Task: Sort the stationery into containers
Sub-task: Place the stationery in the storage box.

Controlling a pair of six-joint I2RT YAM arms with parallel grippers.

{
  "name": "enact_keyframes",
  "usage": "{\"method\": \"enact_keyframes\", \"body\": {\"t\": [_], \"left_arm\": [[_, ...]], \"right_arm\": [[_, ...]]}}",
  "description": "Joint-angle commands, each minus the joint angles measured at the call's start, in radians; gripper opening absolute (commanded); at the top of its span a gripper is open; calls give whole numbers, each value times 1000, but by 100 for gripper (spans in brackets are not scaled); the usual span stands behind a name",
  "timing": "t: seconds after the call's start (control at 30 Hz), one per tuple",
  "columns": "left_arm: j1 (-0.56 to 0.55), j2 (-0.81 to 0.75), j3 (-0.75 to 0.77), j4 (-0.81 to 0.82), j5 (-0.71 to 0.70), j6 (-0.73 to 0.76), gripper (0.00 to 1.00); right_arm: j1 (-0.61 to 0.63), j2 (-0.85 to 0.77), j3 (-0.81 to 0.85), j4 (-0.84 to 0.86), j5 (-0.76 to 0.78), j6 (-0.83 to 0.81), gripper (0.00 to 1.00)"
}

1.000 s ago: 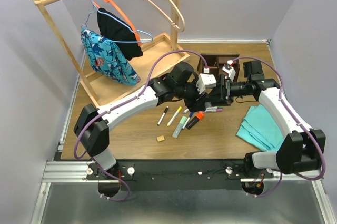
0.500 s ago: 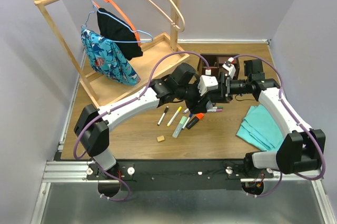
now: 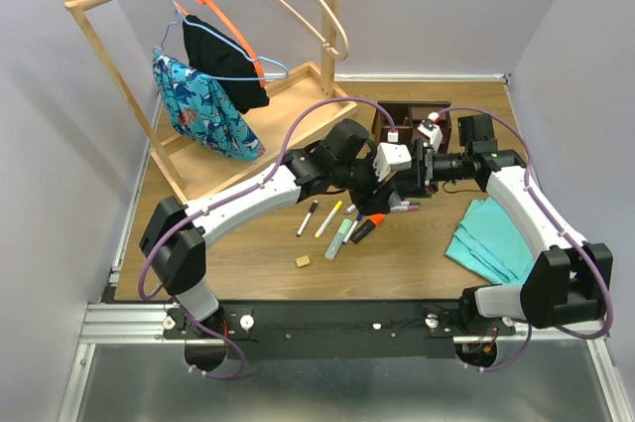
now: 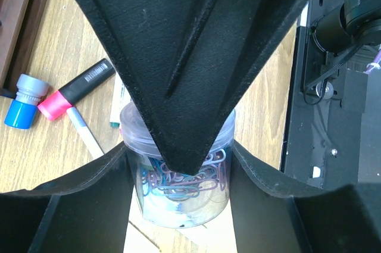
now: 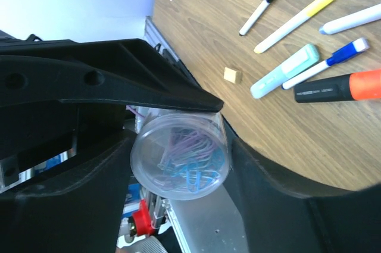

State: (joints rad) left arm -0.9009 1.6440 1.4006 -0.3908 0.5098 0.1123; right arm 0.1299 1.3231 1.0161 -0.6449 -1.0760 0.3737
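A clear round jar of purple and blue paper clips (image 4: 178, 199) is held in the air between both grippers, above the table's middle (image 3: 410, 174). My left gripper (image 4: 180, 166) has a finger pressed on each side of it. My right gripper (image 5: 178, 166) clamps the same jar (image 5: 178, 155) from the other end. On the table below lie a black-capped marker (image 3: 308, 217), a yellow marker (image 3: 328, 219), a green highlighter (image 3: 339, 238), an orange highlighter (image 3: 367, 227) and a tan eraser (image 3: 303, 261). The dark brown organizer (image 3: 412, 116) stands just behind the grippers.
A folded teal cloth (image 3: 493, 238) lies at the right. A pale wooden clothes rack (image 3: 203, 159) with hangers and hanging garments fills the back left. A pink-capped marker (image 4: 74, 89) and a blue-capped one (image 4: 24, 101) lie near the organizer.
My left gripper has barely moved and still holds the jar in front of my right gripper. The right arm has barely moved.
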Motion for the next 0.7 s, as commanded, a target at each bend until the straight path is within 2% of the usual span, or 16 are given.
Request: {"method": "enact_keyframes", "body": {"t": [0.0,0.07,0.17,0.2,0.23,0.3,0.47,0.6,0.63,0.67], "left_arm": [[-6,-29,18,26,-1,9,52],[-4,-29,18,26,1,9,52],[-6,-27,17,27,-5,7,55],[-4,-27,17,27,-16,6,57],[-3,-27,17,32,-25,4,64],[0,-30,15,33,-50,6,66],[28,-59,11,10,-63,26,78],[56,-108,-50,-5,-73,46,86],[66,-118,-64,-3,-76,46,90],[72,-130,-78,-3,-77,46,99]], "right_arm": [[7,-13,-5,-10,-28,-15,64],[7,-18,-8,-1,-35,-15,55],[7,-21,-4,1,-38,-21,47],[7,-22,2,-4,-36,-36,43],[7,-27,9,-22,-30,-44,40],[5,-39,24,-39,-21,-67,35],[4,-62,58,-88,62,-110,35],[2,-48,111,-136,148,-188,34],[1,-44,121,-147,175,-197,34],[0,-32,140,-153,189,-208,34]]}}
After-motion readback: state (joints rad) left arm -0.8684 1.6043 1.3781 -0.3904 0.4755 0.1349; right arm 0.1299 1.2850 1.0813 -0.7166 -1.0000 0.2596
